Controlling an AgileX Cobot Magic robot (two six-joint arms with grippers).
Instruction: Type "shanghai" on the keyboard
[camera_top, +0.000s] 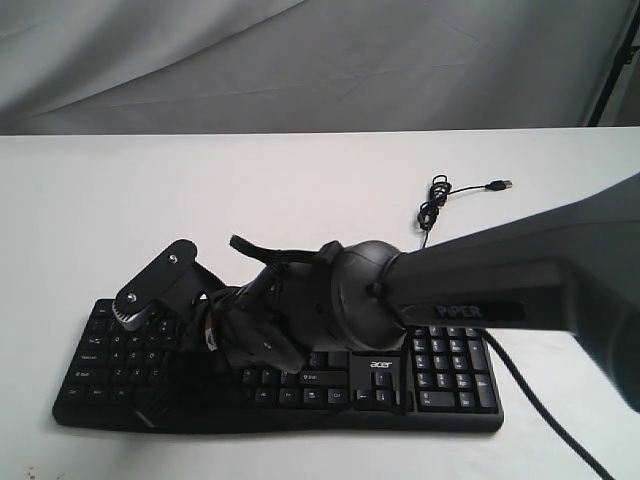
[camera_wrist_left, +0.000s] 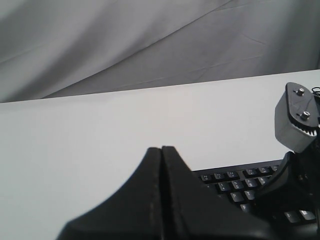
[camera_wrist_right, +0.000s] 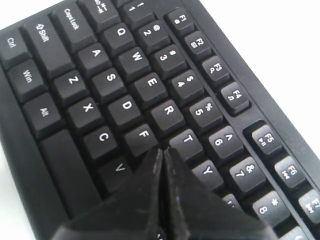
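Observation:
The black keyboard (camera_top: 450, 372) lies along the near side of the white table, its acer logo facing me. My right arm (camera_top: 480, 285) reaches across it from the right and hides the middle keys. In the right wrist view my right gripper (camera_wrist_right: 162, 151) is shut with nothing in it. Its tips stand low over the keyboard (camera_wrist_right: 125, 65) in the spot ringed by F, T, Y and V, and the key under them is hidden. My left gripper (camera_wrist_left: 161, 149) is shut and empty, held well above the table. The right arm's grey wrist piece (camera_wrist_left: 296, 117) shows in the left wrist view.
The keyboard's thin USB cable (camera_top: 435, 205) lies coiled on the table behind it, plug (camera_top: 500, 185) loose. A thicker black cable (camera_top: 535, 395) runs off the front right. A grey cloth backdrop (camera_top: 300, 60) hangs behind the white table (camera_top: 250, 190).

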